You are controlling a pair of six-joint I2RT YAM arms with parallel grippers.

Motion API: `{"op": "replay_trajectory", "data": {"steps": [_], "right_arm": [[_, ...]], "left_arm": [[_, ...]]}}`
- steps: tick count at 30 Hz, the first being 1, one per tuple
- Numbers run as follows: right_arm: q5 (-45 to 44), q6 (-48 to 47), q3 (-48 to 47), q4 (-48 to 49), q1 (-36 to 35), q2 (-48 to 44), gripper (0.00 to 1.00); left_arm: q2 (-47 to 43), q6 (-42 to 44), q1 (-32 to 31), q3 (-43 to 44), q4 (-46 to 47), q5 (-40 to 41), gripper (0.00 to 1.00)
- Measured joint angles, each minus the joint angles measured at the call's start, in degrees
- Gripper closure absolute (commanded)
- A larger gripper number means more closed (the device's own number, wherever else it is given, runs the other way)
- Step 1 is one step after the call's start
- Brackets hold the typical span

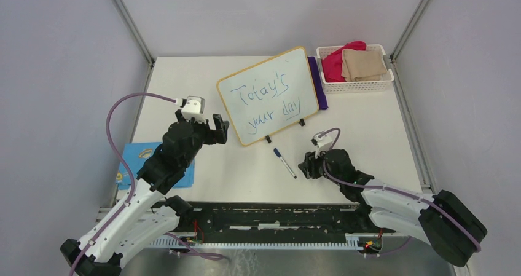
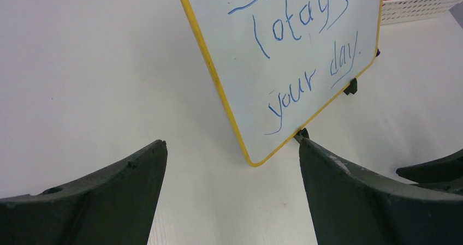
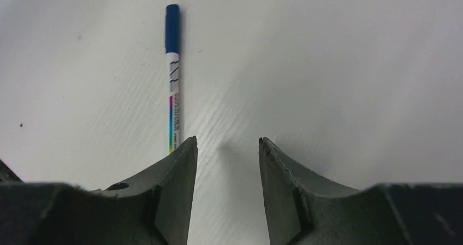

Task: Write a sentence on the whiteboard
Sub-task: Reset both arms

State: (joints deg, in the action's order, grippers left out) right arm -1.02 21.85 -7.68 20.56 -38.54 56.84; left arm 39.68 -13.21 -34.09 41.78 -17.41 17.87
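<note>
- The whiteboard [image 1: 268, 94] is seen standing tilted on the table [image 1: 381, 141], toward 12 o'clock from the table's middle.
- The sentence [image 1: 265, 101] is written on it in blue, in two lines.
- A marker [image 1: 284, 163] is laid at 6 o'clock from the board.
- The left gripper [image 1: 220, 128], at the board's 9 o'clock, is spread wide and grasps nothing.
- The right gripper [image 3: 228, 144], at the marker's 3 o'clock, is parted; nothing is held.

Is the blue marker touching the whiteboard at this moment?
Apart. In the top view the marker lies near the whiteboard, with bare table between its cap and the board's feet.
</note>
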Motion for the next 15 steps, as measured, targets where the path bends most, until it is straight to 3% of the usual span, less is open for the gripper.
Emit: {"op": "replay_trajectory", "data": {"steps": [5,15], "right_arm": [[-2.7,-4.2,-3.0,-4.0,-5.7,1.2,0.49],[-2.1,-5.7,-4.9,-4.3,-7.3,7.4,0.52]], "left_arm": [[-0.1,0.0,0.0,0.0,0.0,0.0,0.05],[-0.1,0.0,0.0,0.0,0.0,0.0,0.05]]}}
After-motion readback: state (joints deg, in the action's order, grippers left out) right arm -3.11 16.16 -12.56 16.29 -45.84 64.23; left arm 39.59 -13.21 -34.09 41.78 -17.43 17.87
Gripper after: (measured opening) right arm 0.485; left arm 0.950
